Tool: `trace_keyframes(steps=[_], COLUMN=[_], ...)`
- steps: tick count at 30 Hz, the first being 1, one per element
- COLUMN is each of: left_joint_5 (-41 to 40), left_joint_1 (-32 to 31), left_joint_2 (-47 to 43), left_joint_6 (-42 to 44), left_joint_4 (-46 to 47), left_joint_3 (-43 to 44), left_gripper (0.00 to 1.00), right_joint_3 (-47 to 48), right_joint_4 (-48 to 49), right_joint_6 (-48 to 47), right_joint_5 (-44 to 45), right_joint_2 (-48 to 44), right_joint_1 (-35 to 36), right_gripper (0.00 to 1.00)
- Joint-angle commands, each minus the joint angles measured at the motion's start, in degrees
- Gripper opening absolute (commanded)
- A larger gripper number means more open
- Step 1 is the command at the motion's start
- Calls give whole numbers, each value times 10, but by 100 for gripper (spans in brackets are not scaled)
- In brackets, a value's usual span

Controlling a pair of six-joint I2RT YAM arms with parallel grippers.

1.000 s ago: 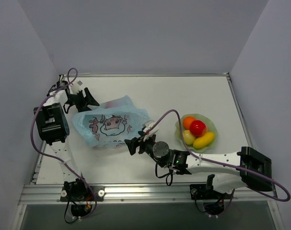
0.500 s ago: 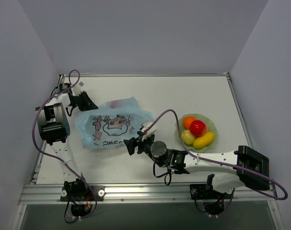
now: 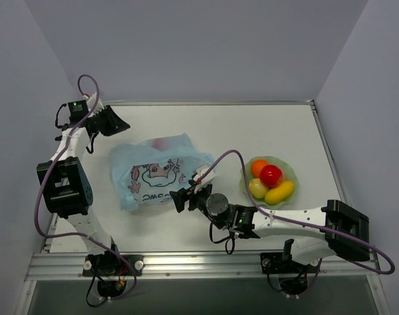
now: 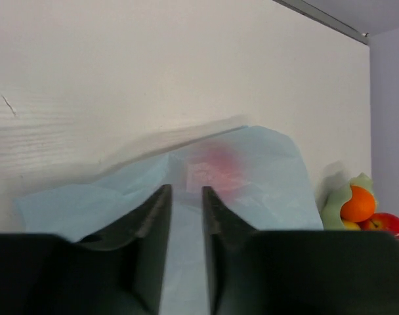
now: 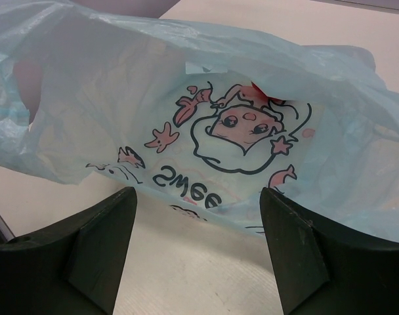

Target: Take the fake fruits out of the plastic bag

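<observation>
One right pincer [image 3: 176, 200], wide and empty, is placed just before the plastic bag [image 3: 157, 174] on the bench [image 3: 252, 125]. Four fake fruits [image 3: 272, 175] are counted in the green dish [image 3: 294, 172]; a reddish shape [image 3: 161, 141] inside the bag is judged outstanding. Farthest, left pincer [image 4: 185, 190]: narrowly parted, empty.

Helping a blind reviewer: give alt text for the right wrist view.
A light-blue plastic bag with a pink-and-black cartoon print lies crumpled on the white table, just ahead of the open right gripper.
</observation>
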Motion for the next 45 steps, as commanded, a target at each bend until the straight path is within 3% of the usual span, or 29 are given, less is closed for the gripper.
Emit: trace_keyframes(steps=[1,2,3,7,12,17,21,28,31,35,36,38,39,43,45], left_joint_5=[-31,-26,-21,2,42,113,158,141,144,147,147,148,148,152,153], left_joint_1=[-10,-10,-10,-11,-25,-37,-39,-60,-60,-60,-60,-60,-59,-57,-57], left_joint_2=[22,34,45,126,218,302,323,324,316,291,279,264,251,205,161], left_joint_6=[73,89,109,189,226,225,207,239,240,224,215,198,186,135,92], left_joint_4=[-40,-61,-75,-138,-219,-268,-261,-287,-283,-248,-232,-204,-186,-125,-31], left_joint_3=[63,76,103,180,305,389,387,344,322,286,278,254,246,218,170], left_gripper=[30,44,48,60,72,75,77,77,70,42,23,13,4,2,2], right_joint_3=[22,22,23,28,43,46,49,41,36,35,35,35,36,46,47], right_joint_4=[8,6,4,-1,-14,-8,-8,-3,-6,-7,-6,-4,-3,-11,-10], right_joint_6=[-4,-4,-4,-4,-7,-11,-16,-14,-11,-4,-2,-2,-1,-7,-4], right_joint_5=[14,13,12,3,-22,-22,-14,-18,-21,-23,-23,-23,-22,-17,-17], right_joint_2=[-12,-13,-12,-6,11,25,26,6,0,4,4,6,7,17,19], right_joint_1=[3,3,3,4,6,8,7,7,6,7,7,7,7,8,8], right_gripper=[71,71,71,71,72,72,73,76,77,78,78,78,78,77,76])
